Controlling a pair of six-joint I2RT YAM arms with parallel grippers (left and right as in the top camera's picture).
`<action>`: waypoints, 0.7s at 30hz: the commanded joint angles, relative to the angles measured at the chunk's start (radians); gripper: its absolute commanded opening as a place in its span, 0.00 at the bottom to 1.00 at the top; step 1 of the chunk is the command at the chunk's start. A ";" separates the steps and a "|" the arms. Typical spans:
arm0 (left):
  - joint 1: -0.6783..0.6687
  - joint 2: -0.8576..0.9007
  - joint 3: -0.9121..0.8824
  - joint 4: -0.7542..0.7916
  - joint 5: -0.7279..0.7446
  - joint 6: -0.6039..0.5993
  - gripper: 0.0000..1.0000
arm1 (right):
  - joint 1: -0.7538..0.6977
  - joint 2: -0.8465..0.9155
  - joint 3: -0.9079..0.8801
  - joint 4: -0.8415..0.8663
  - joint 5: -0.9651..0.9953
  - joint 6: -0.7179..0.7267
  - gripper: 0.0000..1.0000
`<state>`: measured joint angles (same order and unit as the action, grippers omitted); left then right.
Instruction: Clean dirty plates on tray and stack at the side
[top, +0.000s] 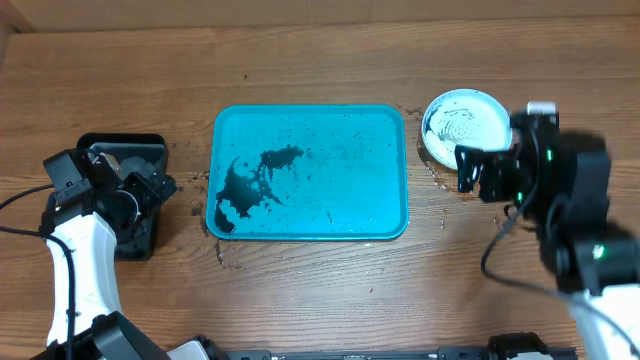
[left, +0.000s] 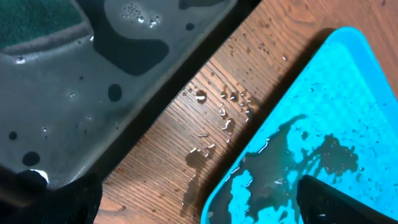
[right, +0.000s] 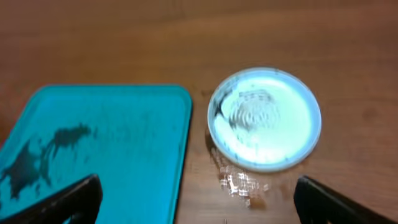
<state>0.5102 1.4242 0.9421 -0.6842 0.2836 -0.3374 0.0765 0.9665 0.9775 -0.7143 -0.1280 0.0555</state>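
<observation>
Tray (top: 350, 190) sits mid-bench (top: 300, 300), carrying only dark puddle (top: 245, 190) in left half plus scattered specks. You have bare bench around whole rim, wide strips on near and far sides. Black tray (top: 140, 235) lies to left, wet, with narrow bench gap dotted with droplets (left: 224, 115) between. Plate (top: 462, 125) rests just beside tray's far right corner, not touching. Your left end effector (left: 193, 193) hovers over black tray's inner edge, fingers spread wide, empty. Your right end effector (right: 198, 186) hovers at plate's near edge, fingers spread wide, empty.
</observation>
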 joint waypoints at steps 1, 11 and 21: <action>-0.002 0.011 -0.010 0.001 -0.003 -0.007 1.00 | -0.037 -0.181 -0.214 0.158 -0.086 -0.019 1.00; -0.002 0.011 -0.010 0.001 -0.003 -0.007 1.00 | -0.039 -0.652 -0.700 0.531 -0.094 -0.019 1.00; -0.002 0.011 -0.010 0.001 -0.003 -0.006 1.00 | -0.039 -0.845 -0.924 0.722 -0.088 -0.019 1.00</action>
<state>0.5102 1.4273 0.9409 -0.6838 0.2836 -0.3374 0.0399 0.1520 0.0978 -0.0341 -0.2211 0.0437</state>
